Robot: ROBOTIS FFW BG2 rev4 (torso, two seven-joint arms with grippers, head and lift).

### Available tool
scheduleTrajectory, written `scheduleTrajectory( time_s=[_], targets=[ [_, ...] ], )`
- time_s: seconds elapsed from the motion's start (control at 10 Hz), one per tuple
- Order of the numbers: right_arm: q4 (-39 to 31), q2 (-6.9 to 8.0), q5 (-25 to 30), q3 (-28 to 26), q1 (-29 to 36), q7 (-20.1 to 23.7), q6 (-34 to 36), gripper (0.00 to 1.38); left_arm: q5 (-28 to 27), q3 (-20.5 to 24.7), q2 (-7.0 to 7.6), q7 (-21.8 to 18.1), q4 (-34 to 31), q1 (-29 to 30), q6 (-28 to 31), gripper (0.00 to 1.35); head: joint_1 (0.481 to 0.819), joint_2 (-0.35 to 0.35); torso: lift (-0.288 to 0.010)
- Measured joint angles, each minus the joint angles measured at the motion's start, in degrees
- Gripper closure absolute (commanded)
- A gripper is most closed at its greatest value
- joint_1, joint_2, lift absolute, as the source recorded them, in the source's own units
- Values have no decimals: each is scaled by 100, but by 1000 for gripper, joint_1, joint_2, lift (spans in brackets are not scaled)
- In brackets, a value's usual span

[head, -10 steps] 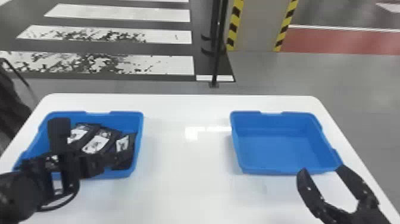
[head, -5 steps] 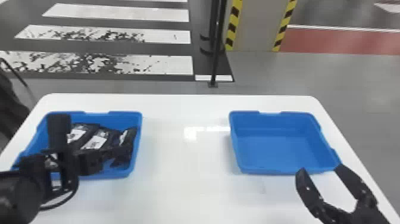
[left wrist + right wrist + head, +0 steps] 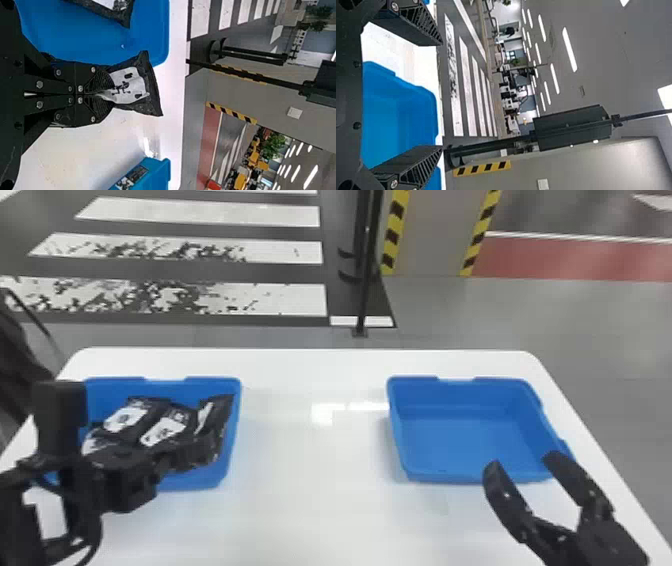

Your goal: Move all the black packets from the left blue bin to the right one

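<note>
Left claw is closed, its fingers pinching one black packet by its end. Over the last second that packet has tipped, its label turning away from the head camera, at the side of the left blue bin facing the table's middle. It looks to be coming free of the other packets, though how high is hard to judge. So a transfer is likely starting; the right blue bin is empty. Right claw waits wide open, holding nothing, toward the table's near right corner.
</note>
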Motion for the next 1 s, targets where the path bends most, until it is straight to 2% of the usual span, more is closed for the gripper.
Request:
scheduleTrajectory(
  time_s=[0.1, 0.4, 0.7, 1.0],
  targets=[
    [-22, -11, -143, 169, -182, 131, 316, 93, 0, -75, -32, -51, -289, 152, -49, 1208, 695, -60, -140],
    [-172, -271, -452, 890, -734, 289, 1286, 93, -71, -535, -127, -168, -448, 115, -145, 1210, 695, -17, -140],
    [-414, -425, -488, 1326, -1136, 351, 2194, 93, -177, -1147, -22, -216, -433, -285, -108, 1208, 695, -3, -140],
    [-256, -592, -607, 1745, -1558, 357, 2471, 96, 46, -1742, 61, -257, -199, -608, 40, 1208, 695, -18, -140]
  ],
)
